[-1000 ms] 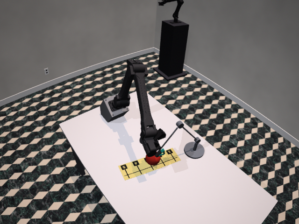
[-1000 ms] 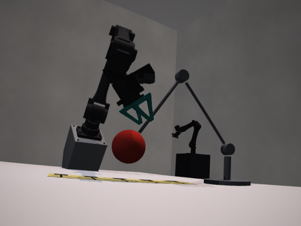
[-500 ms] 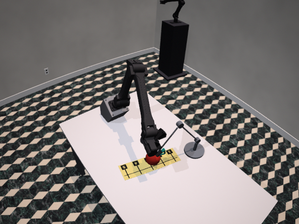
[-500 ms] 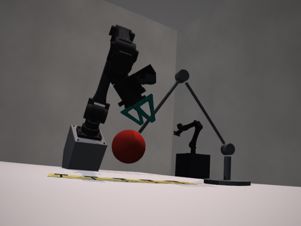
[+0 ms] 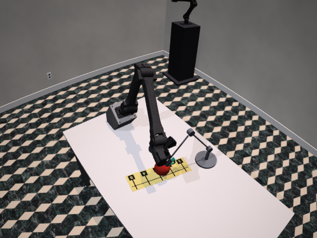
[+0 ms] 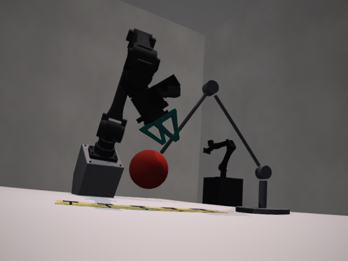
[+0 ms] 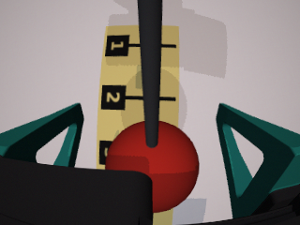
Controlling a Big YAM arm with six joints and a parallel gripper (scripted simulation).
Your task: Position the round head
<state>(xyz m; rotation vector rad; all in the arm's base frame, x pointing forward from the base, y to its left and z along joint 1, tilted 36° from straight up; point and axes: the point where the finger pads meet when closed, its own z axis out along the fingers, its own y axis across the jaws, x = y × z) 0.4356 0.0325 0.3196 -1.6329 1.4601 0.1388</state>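
The lamp's round red head [image 5: 161,169] hangs clear above the yellow strip [image 5: 158,174], over about the third mark. In the low side view the head [image 6: 148,168] floats well off the bench. In the wrist view the head [image 7: 152,164] covers the third label, below marks 1 and 2. The dark rod [image 6: 184,120] runs up to the elbow joint [image 6: 210,87], then down to the lower joint [image 6: 262,172] and the round foot [image 5: 205,159]. My gripper [image 6: 168,138] with teal fingers is open wide, just above the head, with the rod passing between the fingers untouched.
My arm's grey base block [image 5: 120,117] stands at the back of the white bench. A black pedestal [image 5: 183,54] with another arm stands on the floor in the far corner. The bench's edges are near the strip's left end.
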